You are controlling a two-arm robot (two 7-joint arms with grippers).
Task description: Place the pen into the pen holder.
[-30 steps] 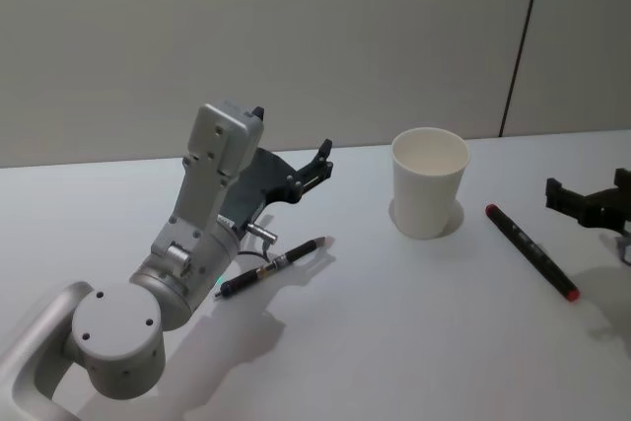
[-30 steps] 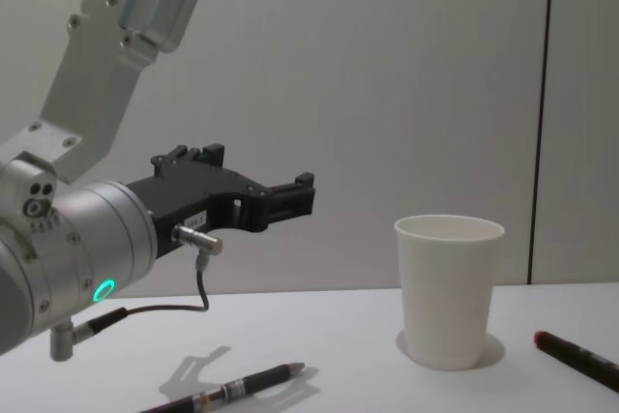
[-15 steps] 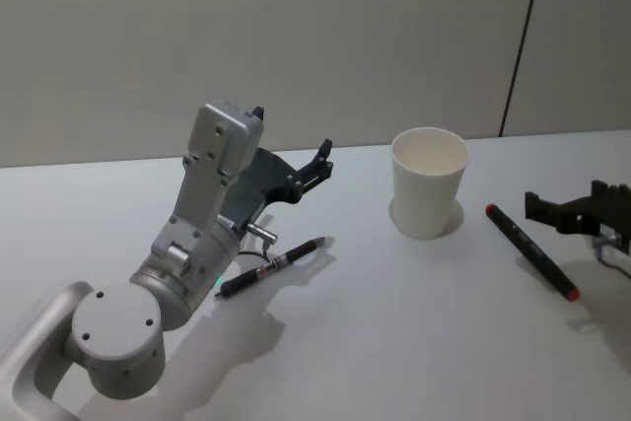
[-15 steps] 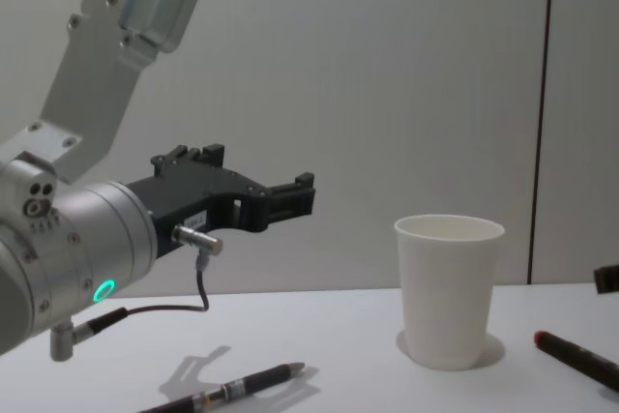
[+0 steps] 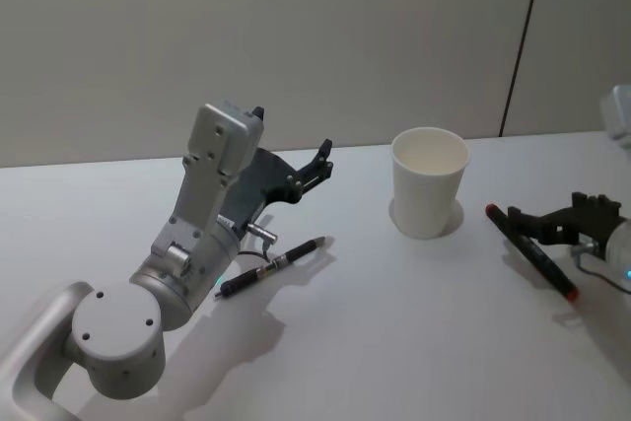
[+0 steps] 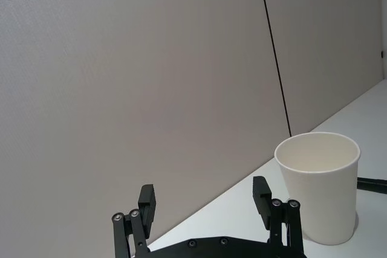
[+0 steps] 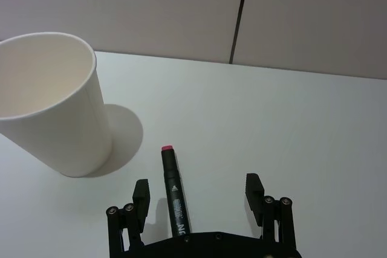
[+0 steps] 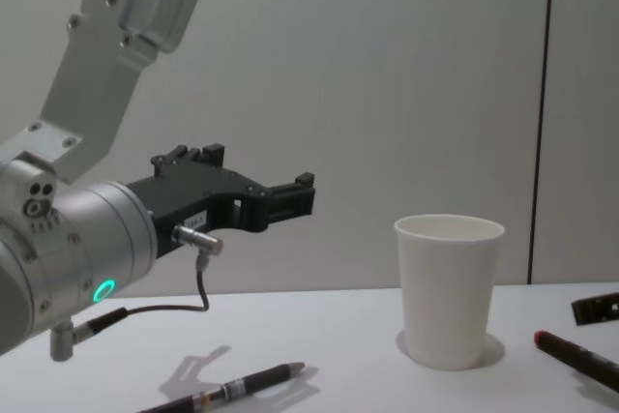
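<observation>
Your right gripper (image 5: 545, 216) hangs in the head view over the far half of the red-ended pen (image 5: 550, 273), which lies flat on the white table (image 5: 394, 342) to the right of the pen holder (image 5: 429, 184). The holder stands upright, near the pen but not touching it. Your left gripper (image 5: 320, 160) is raised above the table on the left of the holder and points towards it. Under that arm a dark pen (image 5: 271, 268) lies on the table, well apart from the holder.

From the left wrist you see the left gripper (image 6: 204, 196) with its two fingers spread wide and nothing between them. The pen holder (image 6: 320, 185) stands beyond it.

From the right wrist you see the right gripper (image 7: 198, 187) fully spread and holding nothing. The red-ended pen (image 7: 175, 194) lies between the two fingers, closer to one of them, with its red end towards the wall. The pen holder (image 7: 51, 107) stands near this end, apart from it.

At chest level the left gripper (image 8: 290, 198) hovers high over the dark pen (image 8: 242, 389). The pen holder (image 8: 450, 292) stands on the table, the red-ended pen (image 8: 578, 357) lies beside it, and a piece of the right gripper (image 8: 598, 309) shows just above that pen.
</observation>
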